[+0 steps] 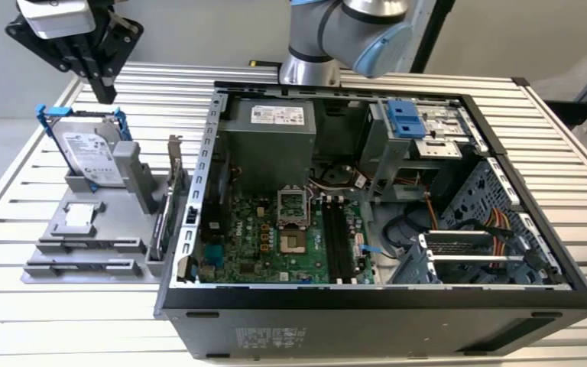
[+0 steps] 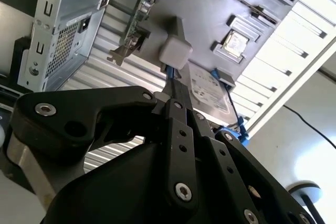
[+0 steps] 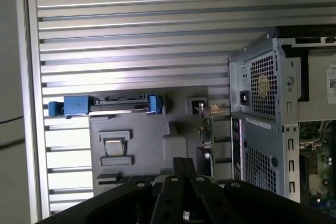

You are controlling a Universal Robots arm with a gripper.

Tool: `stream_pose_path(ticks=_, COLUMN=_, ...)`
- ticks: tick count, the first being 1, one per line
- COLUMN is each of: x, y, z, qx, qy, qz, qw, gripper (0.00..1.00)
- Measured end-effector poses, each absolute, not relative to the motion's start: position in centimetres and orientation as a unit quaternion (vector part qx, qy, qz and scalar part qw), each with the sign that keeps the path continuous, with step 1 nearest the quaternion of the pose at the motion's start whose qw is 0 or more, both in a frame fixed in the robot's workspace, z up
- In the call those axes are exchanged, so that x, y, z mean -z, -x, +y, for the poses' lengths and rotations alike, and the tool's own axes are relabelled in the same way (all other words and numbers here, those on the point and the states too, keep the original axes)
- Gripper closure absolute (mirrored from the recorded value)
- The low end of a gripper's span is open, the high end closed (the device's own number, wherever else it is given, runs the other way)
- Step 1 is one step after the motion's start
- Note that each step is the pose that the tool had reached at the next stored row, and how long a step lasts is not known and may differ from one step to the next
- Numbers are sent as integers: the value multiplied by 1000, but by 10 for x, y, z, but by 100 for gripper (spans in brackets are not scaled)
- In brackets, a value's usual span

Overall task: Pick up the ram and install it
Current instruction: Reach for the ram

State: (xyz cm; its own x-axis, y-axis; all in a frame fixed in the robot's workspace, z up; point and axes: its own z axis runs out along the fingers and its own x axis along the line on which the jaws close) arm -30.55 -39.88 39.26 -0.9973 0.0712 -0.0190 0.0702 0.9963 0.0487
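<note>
The pincer (image 1: 103, 92) hangs with fingers together, empty, over the table's (image 1: 59, 329) far left; the ram (image 2: 169, 72), seemingly a thin dark bar at the grey holder's near end, stands below, nearer; its long axis apparently runs left-to-right.

And here's the table (image 1: 59, 321), a metal top of long silver slats running across the exterior view. Two things sit straight on it. The open computer case (image 1: 375, 325) lies on its side over the middle and the exterior view's right, dark wall towards the camera. Close alongside, on the exterior view's left, the grey holder (image 1: 120, 229) rests flat on the slats; touching the case or not, I can't tell. Both wrist views catch the same slats (image 3: 131, 35) (image 2: 307, 24), with holder (image 3: 142, 140) (image 2: 199, 9) and case (image 3: 262, 98) (image 2: 58, 30) side by side.
</note>
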Motion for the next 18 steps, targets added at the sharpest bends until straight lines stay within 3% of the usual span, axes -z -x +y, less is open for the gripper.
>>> stream_pose_path(ticks=18, x=-393, y=319, z=-399, qx=-24, qy=-35, qz=999, qw=10, gripper=100)
